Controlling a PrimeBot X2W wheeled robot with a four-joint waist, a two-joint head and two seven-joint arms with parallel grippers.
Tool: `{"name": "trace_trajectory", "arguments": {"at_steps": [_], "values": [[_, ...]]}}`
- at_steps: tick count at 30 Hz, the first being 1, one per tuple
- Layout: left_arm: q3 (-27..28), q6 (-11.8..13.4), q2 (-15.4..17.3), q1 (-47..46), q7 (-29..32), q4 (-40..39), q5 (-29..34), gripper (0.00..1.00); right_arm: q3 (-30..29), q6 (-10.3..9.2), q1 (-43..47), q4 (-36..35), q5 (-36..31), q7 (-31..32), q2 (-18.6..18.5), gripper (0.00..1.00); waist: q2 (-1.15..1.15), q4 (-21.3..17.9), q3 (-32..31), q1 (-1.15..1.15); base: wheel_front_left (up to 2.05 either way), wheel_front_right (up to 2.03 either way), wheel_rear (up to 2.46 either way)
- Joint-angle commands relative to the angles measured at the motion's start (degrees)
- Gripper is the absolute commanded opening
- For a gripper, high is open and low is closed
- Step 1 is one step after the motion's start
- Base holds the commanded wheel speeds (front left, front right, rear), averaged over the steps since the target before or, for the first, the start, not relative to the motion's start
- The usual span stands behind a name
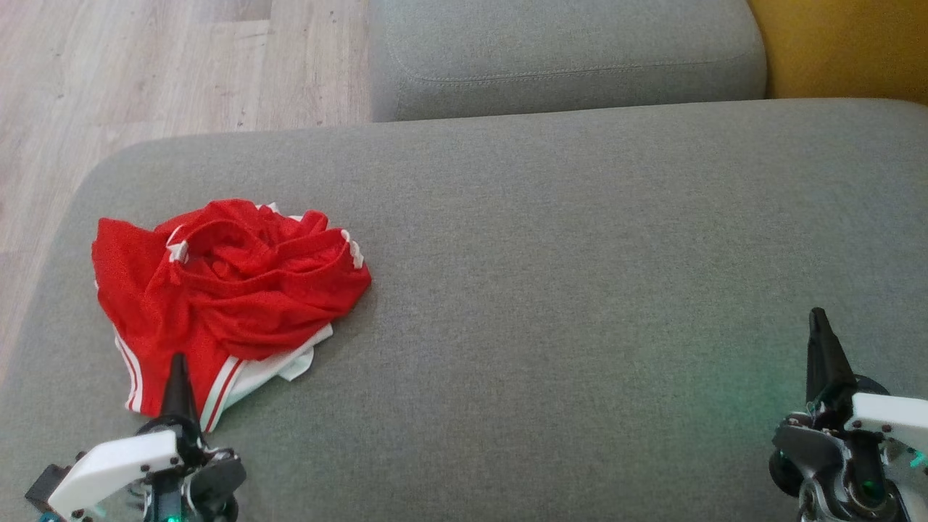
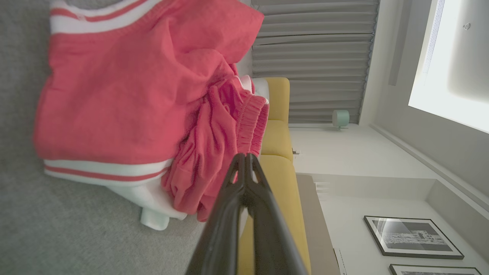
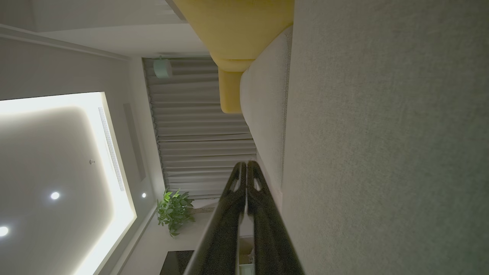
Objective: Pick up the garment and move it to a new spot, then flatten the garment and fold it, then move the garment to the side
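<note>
Garment (image 1: pixel 225 290): red cloth with white stripes; it lay crumpled in a heap on the left part of the grey seat (image 1: pixel 565 239), near the left edge.
Left gripper (image 1: pixel 177 360): at the lower left of the head view; its two dark fingers were pressed together into one point and held nothing. The point stood over the near, striped edge of the garment. Whether it touched the cloth, I could not tell.
Left wrist view: the closed tips showed in front of the bunched red folds, and the rest of the garment spread to the left of them on the grey fabric.
Right gripper (image 1: pixel 818 315): at the lower right of the head view; its fingers were also together, with nothing between them. It was above the right part of the seat, well apart from the garment.
Back cushion (image 1: pixel 565 58): grey, behind the seat.
Yellow cushion (image 1: pixel 841 47): in the upper right corner, just beside the back cushion.
Floor (image 1: pixel 145 65): pale wood, beyond the left side of the seat.
Curtain (image 2: pixel 313 57): grey and pleated, behind the yellow part of the sofa.
Framed pictures (image 2: pixel 412 236): two on a pale wall, the second cut by the edge of the view.
Plant (image 3: pixel 174 210): green, near the curtain in the right wrist view.
</note>
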Motion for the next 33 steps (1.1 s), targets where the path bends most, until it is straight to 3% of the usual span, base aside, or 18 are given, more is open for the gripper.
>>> {"name": "trace_trajectory", "arguments": {"at_steps": [1,10,12,13,24,33], "values": [[2.25,-0.4,0.23,-2.76,0.16,-1.74,-0.06,0.0,1.2,0.4,-3.09,-2.2,0.42,0.33,-0.25,0.0,0.0,0.0,0.0,0.0,0.0,0.0,0.0],[2.25,-0.4,0.23,-2.76,0.16,-1.74,-0.06,0.0,1.2,0.4,-3.09,-2.2,0.42,0.33,-0.25,0.0,0.0,0.0,0.0,0.0,0.0,0.0,0.0],[-0.12,0.03,0.02,0.07,-0.03,0.43,0.01,0.0,0.05,-0.01,0.09,0.38,-0.01,-0.01,0.02,0.0,0.0,0.0,0.0,0.0,0.0,0.0,0.0],[-0.31,0.04,-0.01,0.38,-0.04,1.12,0.01,1.0,0.12,-0.05,0.38,1.11,-0.01,-0.02,0.07,1.0,0.0,0.0,0.0,0.0,0.0,0.0,0.0],[-1.32,0.01,-0.1,1.8,-1.49,3.48,2.3,1.0,2.13,-0.03,1.88,3.3,-1.3,-1.47,0.02,1.0,0.0,0.01,-0.54,0.0,0.0,0.0,0.0],[-1.63,0.25,-0.07,2.16,-3.02,1.64,9.05,1.0,3.32,0.0,1.98,3.23,-8.05,-3.0,-0.01,1.0,0.0,-0.03,-1.27,0.0,0.0,0.0,0.0]]}}
